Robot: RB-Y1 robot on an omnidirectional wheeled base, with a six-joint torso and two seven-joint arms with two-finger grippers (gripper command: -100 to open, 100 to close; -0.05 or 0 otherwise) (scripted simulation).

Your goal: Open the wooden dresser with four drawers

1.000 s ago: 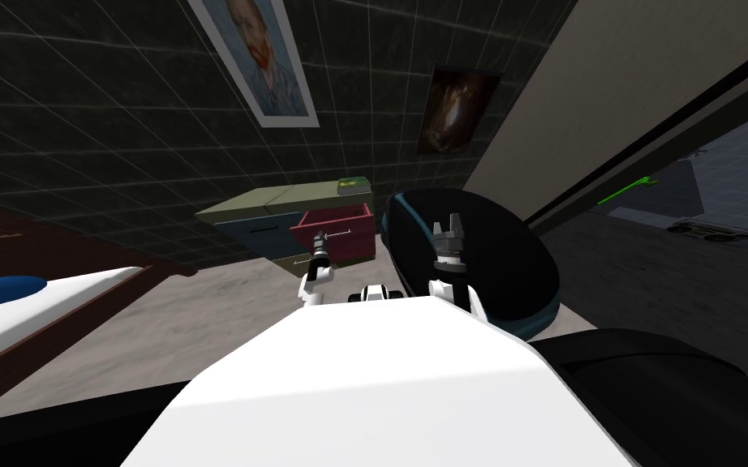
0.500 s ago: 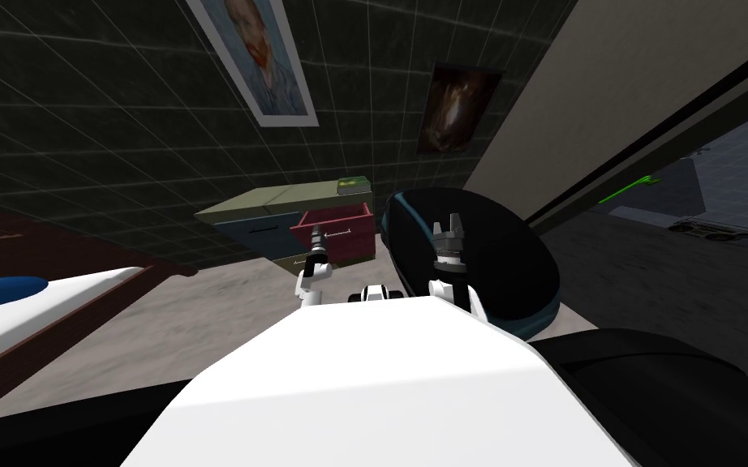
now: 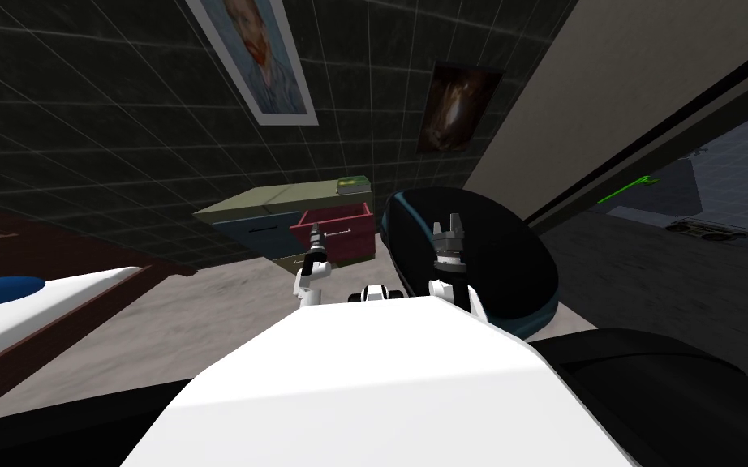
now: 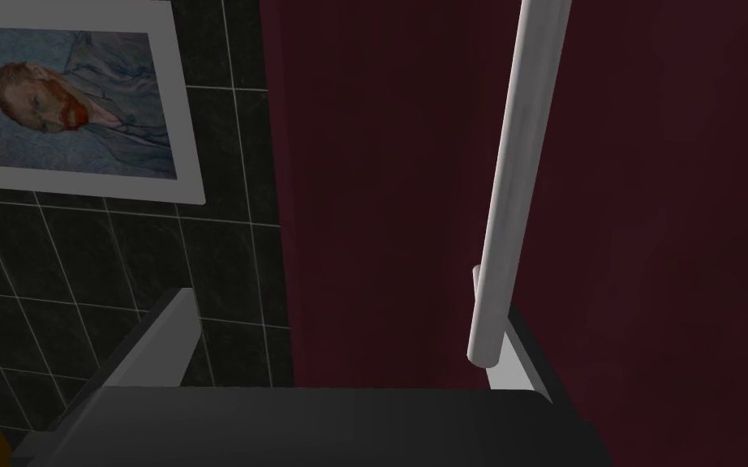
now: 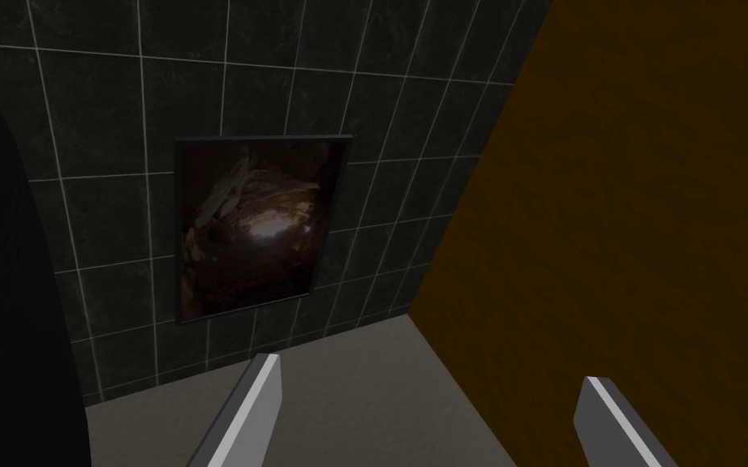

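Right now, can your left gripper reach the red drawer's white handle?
Probably yes: the left gripper is open at the red drawer, the white handle just inside one finger, nothing between.

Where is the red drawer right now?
In the head view, the dark red drawer sticks out of the dresser at its top right, against the dark tiled wall, right ahead of the left end effector.

My left arm stretches forward and low, the left end effector [image 3: 315, 234] pointing away from me, its two fingers [image 4: 157, 340] spread wide apart. My right arm stands bent upward beside it, the right end effector [image 3: 449, 227] aimed upward, its fingers [image 5: 251, 413] likewise parted
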